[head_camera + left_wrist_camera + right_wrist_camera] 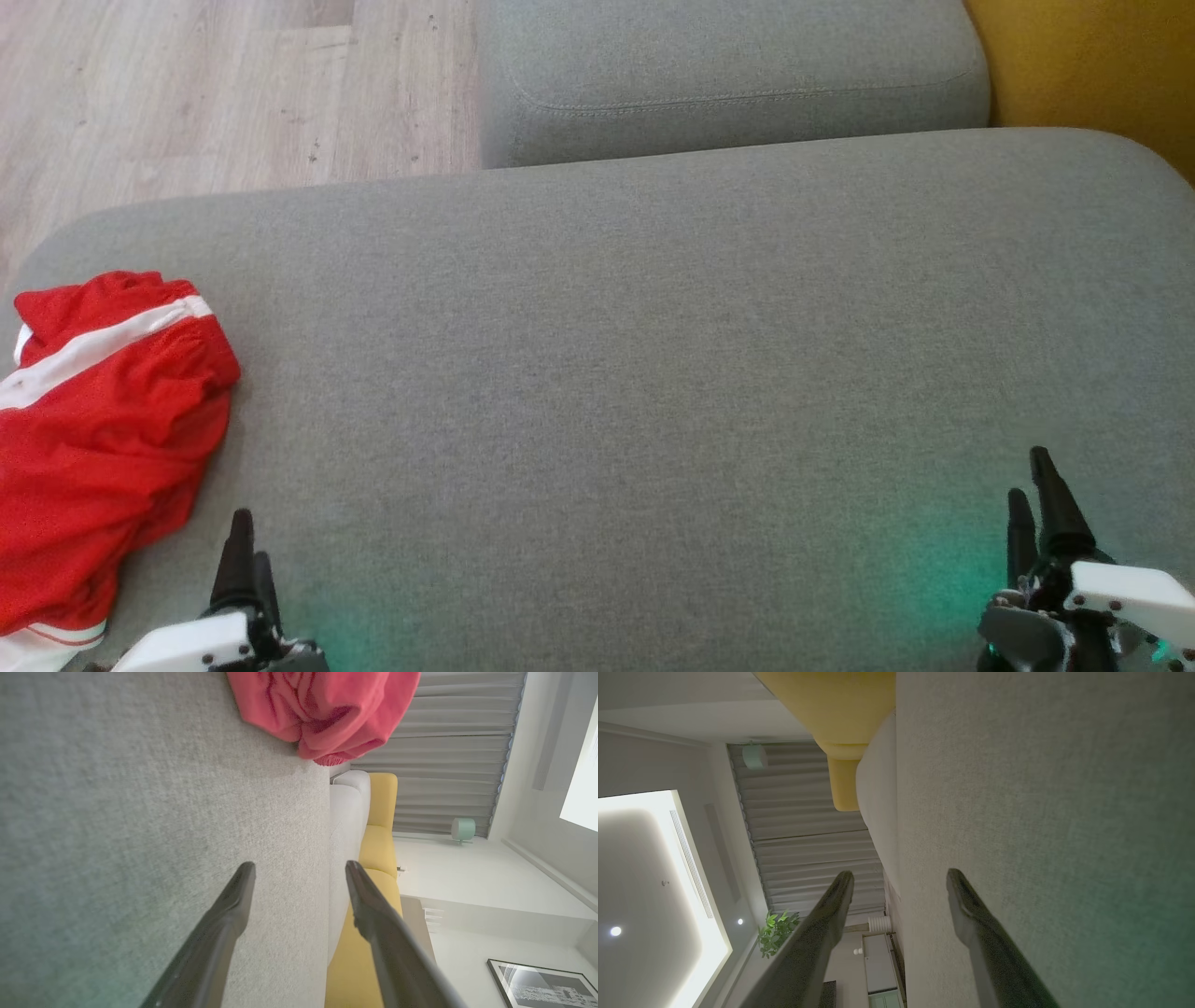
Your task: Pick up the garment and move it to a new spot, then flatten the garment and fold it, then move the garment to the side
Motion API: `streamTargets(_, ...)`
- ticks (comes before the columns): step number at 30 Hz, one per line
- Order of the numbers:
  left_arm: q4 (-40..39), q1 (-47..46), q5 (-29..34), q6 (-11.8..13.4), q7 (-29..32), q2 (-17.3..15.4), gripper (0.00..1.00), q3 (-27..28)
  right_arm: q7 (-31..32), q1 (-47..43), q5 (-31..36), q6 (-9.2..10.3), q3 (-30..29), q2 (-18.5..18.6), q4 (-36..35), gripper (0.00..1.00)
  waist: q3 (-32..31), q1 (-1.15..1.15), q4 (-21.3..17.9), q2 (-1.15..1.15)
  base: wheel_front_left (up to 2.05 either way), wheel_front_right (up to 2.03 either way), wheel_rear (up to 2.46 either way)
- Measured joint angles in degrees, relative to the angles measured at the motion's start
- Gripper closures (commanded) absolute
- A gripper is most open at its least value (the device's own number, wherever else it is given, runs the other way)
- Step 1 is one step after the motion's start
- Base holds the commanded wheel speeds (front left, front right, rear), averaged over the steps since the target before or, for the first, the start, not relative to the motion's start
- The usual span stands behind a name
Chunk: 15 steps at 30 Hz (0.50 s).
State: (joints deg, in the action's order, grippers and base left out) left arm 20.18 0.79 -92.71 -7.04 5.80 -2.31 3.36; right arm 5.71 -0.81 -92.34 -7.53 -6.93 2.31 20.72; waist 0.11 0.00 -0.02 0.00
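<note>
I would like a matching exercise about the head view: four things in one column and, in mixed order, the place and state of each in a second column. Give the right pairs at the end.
Column 1
1. garment
2. floor
3. left gripper
4. right gripper

Column 2
A. lower right, open, over bare cushion
B. far left, crumpled, red with white stripes
C. top left, pale wood
D. lower left, open, near the garment

Pairs: 1-B, 2-C, 3-D, 4-A
</note>
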Motion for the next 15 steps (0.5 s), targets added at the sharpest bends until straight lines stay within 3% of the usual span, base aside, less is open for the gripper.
streamTargets(7, -0.79, -0.43, 2.56, 0.0, -0.97, 0.01, 0.0, -0.94, -1.21, 0.26, 3.33, 0.0, 0.93, -0.02, -0.21, 0.0, -0.18, 0.01, 0.04, 0.0, 0.0, 0.0, 0.0)
streamTargets(15, -2.29, -0.4, 10.43, 0.0, -2.61, 0.01, 0.0, -1.37, -2.69, 0.25, 11.21, 0.0, 1.52, -0.02, -1.54, 0.0, -0.56, 0.01, 0.15, 0.0, 0.0, 0.0, 0.0)
